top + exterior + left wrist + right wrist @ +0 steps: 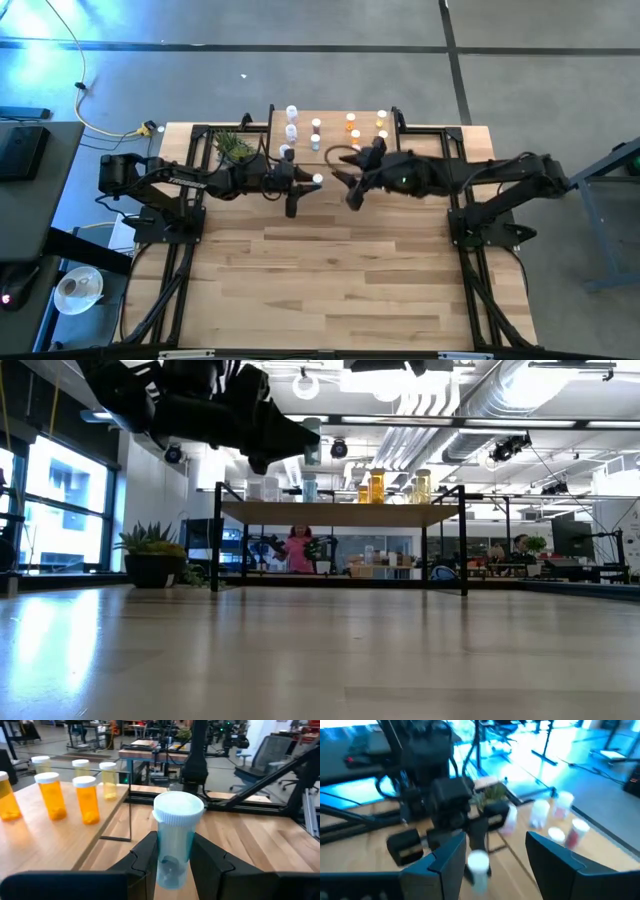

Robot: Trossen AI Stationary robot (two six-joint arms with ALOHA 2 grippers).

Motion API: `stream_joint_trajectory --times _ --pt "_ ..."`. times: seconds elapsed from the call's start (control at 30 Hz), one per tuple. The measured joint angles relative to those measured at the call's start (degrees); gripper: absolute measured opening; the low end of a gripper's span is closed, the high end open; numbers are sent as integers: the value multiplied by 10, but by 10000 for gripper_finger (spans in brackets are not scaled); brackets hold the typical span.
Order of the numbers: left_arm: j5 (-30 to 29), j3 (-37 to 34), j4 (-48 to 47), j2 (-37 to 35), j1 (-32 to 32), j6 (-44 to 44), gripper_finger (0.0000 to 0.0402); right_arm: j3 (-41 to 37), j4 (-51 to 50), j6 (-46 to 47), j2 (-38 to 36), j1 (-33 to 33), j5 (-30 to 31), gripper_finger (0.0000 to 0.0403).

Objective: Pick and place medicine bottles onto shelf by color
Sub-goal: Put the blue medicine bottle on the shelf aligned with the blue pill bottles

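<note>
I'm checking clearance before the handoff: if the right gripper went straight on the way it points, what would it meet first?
Probably the teal bottle held by the left gripper. The right gripper is open and points at it across a small gap, though how far apart they are is unclear.

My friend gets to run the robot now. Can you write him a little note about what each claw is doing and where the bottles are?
Left gripper: shut on a teal-blue bottle, held upright above the table in front of the shelf.
Right gripper: open, empty, beside the left one near the shelf's front edge.
Done: orange bottles and yellow bottles stand grouped on the shelf's right side; white and pink bottles stand on its left.
Left: put the teal-blue bottle on the shelf with its own color. No loose bottles show on the tabletop.
</note>
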Motion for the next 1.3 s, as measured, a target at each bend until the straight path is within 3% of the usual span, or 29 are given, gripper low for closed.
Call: stream_joint_trajectory --times 0.17,0.47,0.77,1.0,1.3 --pt "0 0 -8 0 0 0 86 0 46 -29 1 -48 -81 197" --pt "0 0 -19 0 0 8 86 2 117 -57 4 -93 -158 197" --pt "0 0 -25 0 0 15 86 61 71 -81 33 -99 -172 197" --pt "0 0 -40 0 0 15 86 65 -14 -79 71 -97 -199 197" --pt "-2 0 -42 0 0 16 86 65 -43 -124 130 -75 -229 197"
